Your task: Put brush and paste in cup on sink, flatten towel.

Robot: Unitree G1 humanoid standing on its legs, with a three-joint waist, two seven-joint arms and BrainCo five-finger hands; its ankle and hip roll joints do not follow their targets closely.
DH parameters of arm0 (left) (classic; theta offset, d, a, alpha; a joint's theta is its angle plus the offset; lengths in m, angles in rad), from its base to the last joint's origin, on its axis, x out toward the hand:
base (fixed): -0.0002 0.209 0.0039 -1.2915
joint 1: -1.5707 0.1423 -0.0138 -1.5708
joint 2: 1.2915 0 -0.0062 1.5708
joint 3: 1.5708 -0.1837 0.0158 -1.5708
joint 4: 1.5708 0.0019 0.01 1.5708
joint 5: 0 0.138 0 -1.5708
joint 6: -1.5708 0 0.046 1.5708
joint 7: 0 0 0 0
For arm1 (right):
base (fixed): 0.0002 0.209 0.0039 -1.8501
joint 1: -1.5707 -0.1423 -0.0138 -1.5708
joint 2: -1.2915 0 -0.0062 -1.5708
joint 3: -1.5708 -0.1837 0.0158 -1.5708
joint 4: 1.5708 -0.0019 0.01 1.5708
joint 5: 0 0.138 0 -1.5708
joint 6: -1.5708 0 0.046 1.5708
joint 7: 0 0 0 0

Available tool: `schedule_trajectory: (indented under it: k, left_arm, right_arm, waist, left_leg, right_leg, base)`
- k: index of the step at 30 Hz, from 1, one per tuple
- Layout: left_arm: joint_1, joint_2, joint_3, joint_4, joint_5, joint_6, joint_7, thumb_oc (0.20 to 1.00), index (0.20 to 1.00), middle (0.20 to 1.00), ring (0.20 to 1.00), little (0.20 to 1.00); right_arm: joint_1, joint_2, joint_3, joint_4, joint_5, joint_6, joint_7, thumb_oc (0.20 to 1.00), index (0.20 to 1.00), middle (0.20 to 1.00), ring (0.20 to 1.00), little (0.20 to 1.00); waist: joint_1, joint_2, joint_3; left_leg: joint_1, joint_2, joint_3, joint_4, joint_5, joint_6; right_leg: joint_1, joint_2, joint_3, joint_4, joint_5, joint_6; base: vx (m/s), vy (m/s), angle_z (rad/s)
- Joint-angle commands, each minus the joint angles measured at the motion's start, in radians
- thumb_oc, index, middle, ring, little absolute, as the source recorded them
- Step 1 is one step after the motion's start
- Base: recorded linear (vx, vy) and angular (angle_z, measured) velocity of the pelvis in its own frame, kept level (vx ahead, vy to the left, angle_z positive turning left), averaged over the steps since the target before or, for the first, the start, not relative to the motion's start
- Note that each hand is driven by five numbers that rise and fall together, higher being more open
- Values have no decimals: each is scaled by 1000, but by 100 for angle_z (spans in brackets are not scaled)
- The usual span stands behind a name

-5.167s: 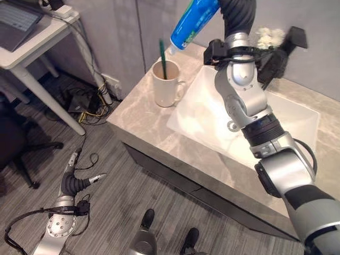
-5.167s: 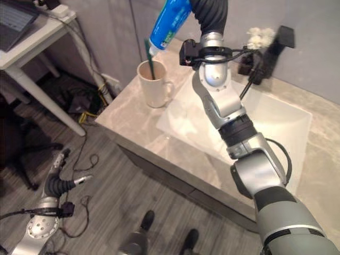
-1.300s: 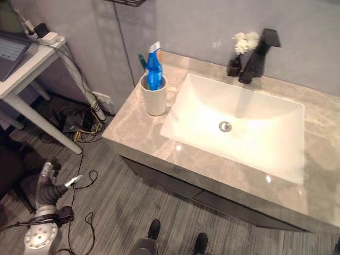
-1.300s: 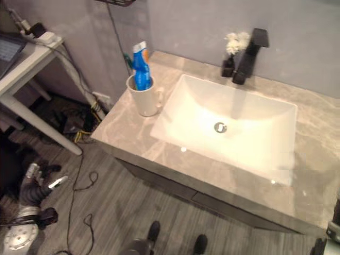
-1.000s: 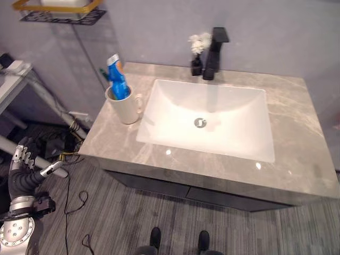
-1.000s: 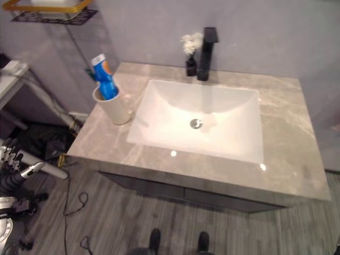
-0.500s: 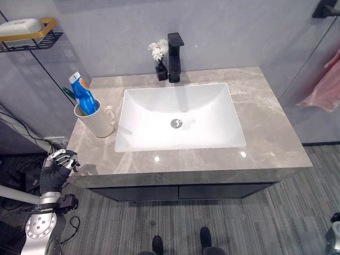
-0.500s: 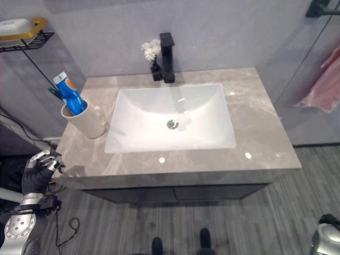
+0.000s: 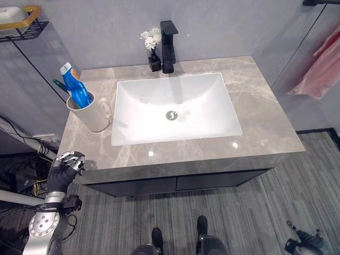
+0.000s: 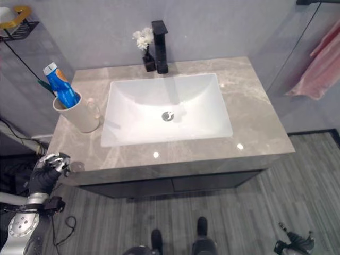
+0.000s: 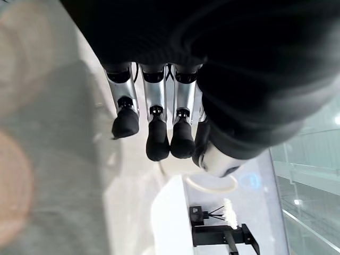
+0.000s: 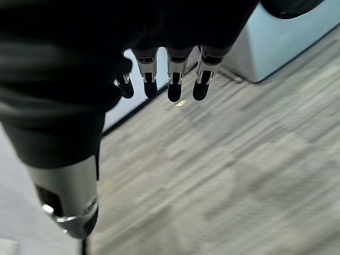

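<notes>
Since the toothbrush [image 9: 59, 85] and blue toothpaste tube [image 9: 73, 88] already stand in the white mug [image 9: 91, 112] on the countertop [image 9: 265, 119], your next target is the pink towel [image 9: 322, 66], hanging beyond the counter's right end, long axis vertical. Your right hand [image 9: 304, 243] is nearer, low by the floor, fingers relaxed and holding nothing. Your left hand [image 9: 65, 167] is loosely curled, empty, at the counter's front left corner

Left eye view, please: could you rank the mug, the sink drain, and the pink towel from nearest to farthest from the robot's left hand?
From the left hand:
1. Mug, on the counter's left end.
2. Sink drain, mid-basin.
3. Pink towel, hanging at far right.
</notes>
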State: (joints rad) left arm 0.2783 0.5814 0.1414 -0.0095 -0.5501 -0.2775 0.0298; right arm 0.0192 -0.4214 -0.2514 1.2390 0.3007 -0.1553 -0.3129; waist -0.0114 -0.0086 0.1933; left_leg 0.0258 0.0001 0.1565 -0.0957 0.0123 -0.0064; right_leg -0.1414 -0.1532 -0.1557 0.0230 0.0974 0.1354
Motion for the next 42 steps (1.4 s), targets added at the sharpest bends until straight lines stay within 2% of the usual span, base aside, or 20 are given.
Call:
schedule_trajectory:
  k: [1,3,4,6,7,8,9,11,12,13,15,16,18,23,24,29,34,42]
  left_arm:
    - [-59,13,43,-21,-1,-19,-11,200,200,200,200,200]
    - [-80,5,23,-11,-3,-23,-19,200,200,200,200,200]
    - [-81,6,24,-10,-3,-23,-19,200,200,200,200,200]
    - [-96,-4,11,2,-7,-18,-39,200,200,200,200,200]
    - [-154,-16,-50,6,-23,-18,-65,200,200,200,200,200]
    - [-159,-17,-59,5,-22,-19,-67,200,200,200,200,200]
    - [-162,-17,-65,3,-20,-16,-65,200,200,200,200,200]
    - [-169,-14,-76,2,-14,-13,-68,200,200,200,200,200]
    - [-174,-12,-87,7,-8,-14,-61,200,200,200,200,200]
    - [-181,-17,-94,10,-4,-17,-48,200,200,200,200,200]
    - [-190,-29,-113,22,18,-25,-20,200,200,200,200,200]
    - [-187,-33,-110,21,14,-24,-26,200,200,200,200,200]
    - [-186,-47,-116,25,19,-15,-37,200,200,200,200,200]
    - [-181,-38,-119,16,19,-12,-47,200,200,200,200,200]
    - [-180,-20,-104,15,20,-8,-43,200,200,200,200,200]
    - [-176,-13,-70,21,21,-14,-28,200,200,200,200,200]
    - [-169,-12,-46,29,19,-14,-17,200,200,200,200,200]
    - [-198,-14,-52,63,21,-7,3,200,200,200,200,200]
  right_arm:
    - [-25,24,69,110,-11,45,49,1000,1000,1000,1000,1000]
    - [-31,34,118,156,-48,73,82,1000,1000,1000,1000,1000]
    - [-33,34,118,156,-48,73,82,1000,1000,1000,1000,1000]
    - [-28,38,173,167,-115,93,113,1000,1000,1000,1000,1000]
    - [-46,45,332,73,-244,87,154,1000,1000,1000,1000,1000]
    - [-54,47,350,62,-257,89,154,1000,1000,1000,1000,1000]
    - [-54,51,370,44,-273,90,159,1000,1000,1000,1000,1000]
    - [-54,55,382,27,-283,89,155,1000,1000,1000,1000,1000]
    - [-60,57,395,0,-285,87,146,1000,1000,1000,1000,1000]
    - [-67,57,402,-8,-283,85,139,1000,1000,1000,1000,1000]
    - [-66,59,405,-7,-281,81,129,1000,1000,1000,1000,1000]
    - [-71,61,405,3,-281,82,133,1000,1000,1000,1000,1000]
    - [-58,70,393,36,-290,93,141,1000,1000,1000,1000,1000]
    - [-55,74,376,95,-309,118,148,1000,1000,1000,1000,1000]
    - [-55,83,390,86,-321,121,163,1000,1000,1000,1000,1000]
    - [-56,100,397,66,-316,121,176,1000,1000,1000,1000,1000]
    - [-57,108,398,54,-317,120,178,1000,1000,1000,1000,1000]
    - [-51,104,399,51,-315,123,179,1000,1000,1000,1000,1000]
  waist:
    - [3,20,-20]
    - [5,21,-18]
    - [5,20,-21]
    - [14,13,-21]
    - [31,-1,15]
    - [31,-6,11]
    - [29,-6,7]
    - [26,-6,1]
    - [29,-6,-12]
    - [35,6,-20]
    - [41,21,-22]
    - [39,22,-23]
    - [29,36,-56]
    - [32,38,-80]
    - [36,30,-84]
    - [46,14,-83]
    - [48,3,-84]
    - [39,-10,-69]
  left_leg:
    - [-16,-39,-39,53,-61,39]
    - [-26,-35,-47,88,-76,34]
    - [-32,-35,-46,90,-73,34]
    - [-40,-32,-42,175,-111,21]
    - [-224,2,-59,617,12,-114]
    - [-243,2,-63,633,25,-113]
    - [-262,31,-48,634,34,-110]
    - [-269,114,-5,553,27,-101]
    - [-240,131,-18,385,6,-85]
    - [-225,142,-63,241,49,-92]
    - [-224,157,-143,146,122,-111]
    - [-194,151,-163,138,93,-107]
    - [-146,139,-140,70,94,-105]
    - [-90,102,-130,22,79,-88]
    - [-75,80,-110,16,63,-69]
    - [-74,55,-80,8,42,-45]
    - [-79,42,-66,8,31,-35]
    - [-107,38,-66,8,33,-32]
  right_leg:
    - [-44,73,-67,117,-75,-11]
    - [-43,94,-34,118,-88,-24]
    - [-47,94,-34,115,-83,-25]
    - [-6,84,-58,95,-100,-37]
    - [95,90,-79,11,-105,-93]
    - [100,85,-81,2,-110,-96]
    - [111,80,-87,-5,-113,-96]
    - [135,69,-93,-21,-122,-86]
    - [146,63,-81,-32,-124,-71]
    - [148,65,-67,-36,-126,-60]
    - [153,57,-51,-41,-126,-49]
    - [159,52,-42,-44,-130,-46]
    - [170,45,-45,-62,-115,-34]
    - [188,16,-28,-81,-94,-16]
    - [178,-8,-7,-75,-82,2]
    - [153,-40,21,-71,-60,27]
    - [138,-62,27,-76,-42,44]
    - [112,-71,22,-84,-25,50]
  base:
    - [75,-53,9]
    - [59,-51,8]
    - [62,-69,-2]
    - [140,-183,11]
    - [164,-270,41]
    - [155,-255,58]
    - [93,-36,42]
    - [163,60,11]
    - [228,197,2]
    - [219,232,6]
    - [129,172,-6]
    - [132,143,-20]
    - [137,126,-42]
    - [127,165,-16]
    - [90,216,-2]
    - [48,133,-19]
    - [51,92,-20]
    - [18,14,0]
